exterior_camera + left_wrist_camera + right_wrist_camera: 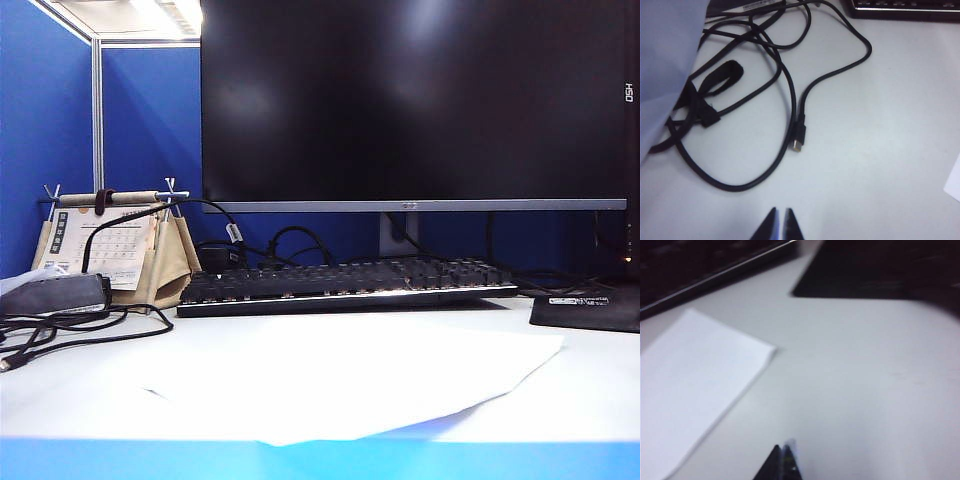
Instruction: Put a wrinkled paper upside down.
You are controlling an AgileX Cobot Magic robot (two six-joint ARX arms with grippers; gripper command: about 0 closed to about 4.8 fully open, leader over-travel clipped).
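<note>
Desk (600, 385) holds wrinkled paper (350, 375); left tool (779, 223), right tool (781, 462) closed.

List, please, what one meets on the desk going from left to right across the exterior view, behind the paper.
Desk calendar → keyboard → black mouse pad. The wrinkled paper lies in front of them, nearer the camera, so it has no place in this order. Neither pincer shows in this view.
</note>
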